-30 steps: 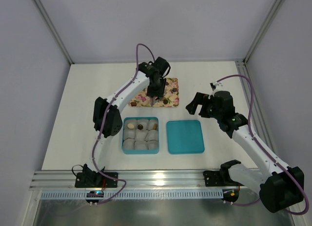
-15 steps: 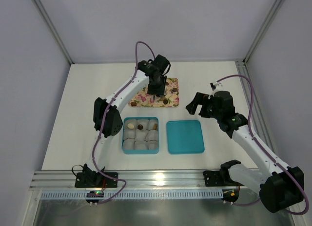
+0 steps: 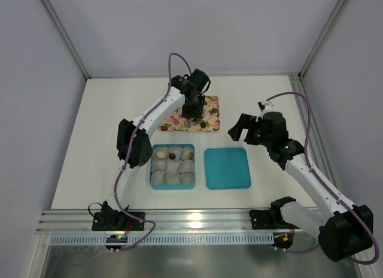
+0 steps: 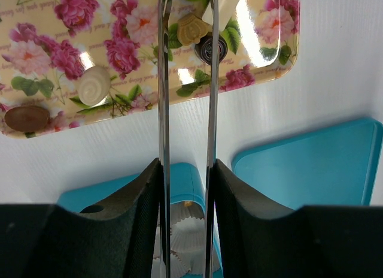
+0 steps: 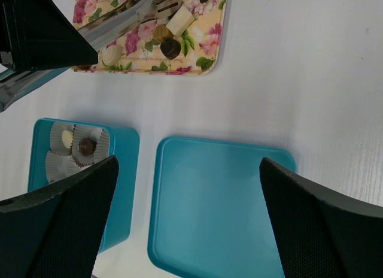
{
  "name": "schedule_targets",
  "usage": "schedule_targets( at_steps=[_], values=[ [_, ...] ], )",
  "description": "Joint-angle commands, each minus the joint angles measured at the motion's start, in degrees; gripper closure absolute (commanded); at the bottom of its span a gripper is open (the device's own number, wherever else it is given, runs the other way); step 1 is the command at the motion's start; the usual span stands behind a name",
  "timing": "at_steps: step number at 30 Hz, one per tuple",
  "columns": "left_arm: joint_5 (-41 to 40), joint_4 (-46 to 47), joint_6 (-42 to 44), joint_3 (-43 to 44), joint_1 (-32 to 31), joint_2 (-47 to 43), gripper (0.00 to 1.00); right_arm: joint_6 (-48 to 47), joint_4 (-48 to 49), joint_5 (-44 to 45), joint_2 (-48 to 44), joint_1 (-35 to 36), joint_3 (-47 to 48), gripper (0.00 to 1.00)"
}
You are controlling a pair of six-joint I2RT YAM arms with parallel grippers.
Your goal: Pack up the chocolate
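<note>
My left gripper [image 3: 191, 110] is shut on a pair of metal tweezers [image 4: 164, 110] and holds them over the pink floral tray [image 3: 174, 123]. In the left wrist view the blades run up from my gripper [image 4: 185, 170], and a tan chocolate [image 4: 194, 29] lies between them near the tips. I cannot tell whether it is pinched. A dark swirled chocolate [image 4: 210, 48], a white one [image 4: 94, 86] and a brown oval one [image 4: 27, 118] lie on the tray [image 4: 131, 26]. My right gripper [image 3: 245, 129] is open and empty above the table; it also shows in the right wrist view [image 5: 188, 164].
A teal box [image 3: 149, 170] of white paper cups stands in front of the tray, with chocolates in its back row, one dark [image 5: 87, 147]. Its teal lid [image 3: 227, 168] lies flat to the right, below my right gripper. An aluminium rail runs along the near edge.
My left gripper with the tweezers has shifted slightly over the tray. The right arm has not moved.
</note>
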Motion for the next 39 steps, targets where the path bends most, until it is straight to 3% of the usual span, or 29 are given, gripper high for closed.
schedule_targets(
  at_steps=[1, 11, 39],
  values=[
    [-0.5, -0.3, 0.5, 2.3, 0.1, -0.2, 0.62, -0.1, 1.8, -0.1, 0.2, 0.3, 0.0, 0.0],
    [-1.8, -1.3, 1.0, 2.3, 0.1, -1.7, 0.69, 0.0, 1.9, -0.2, 0.1, 0.3, 0.0, 0.0],
    [-3.1, -3.2, 2.9, -3.4, 1.5, -9.5, 0.72, 0.5, 4.1, -1.4, 2.3, 0.3, -0.1, 0.0]
  ],
)
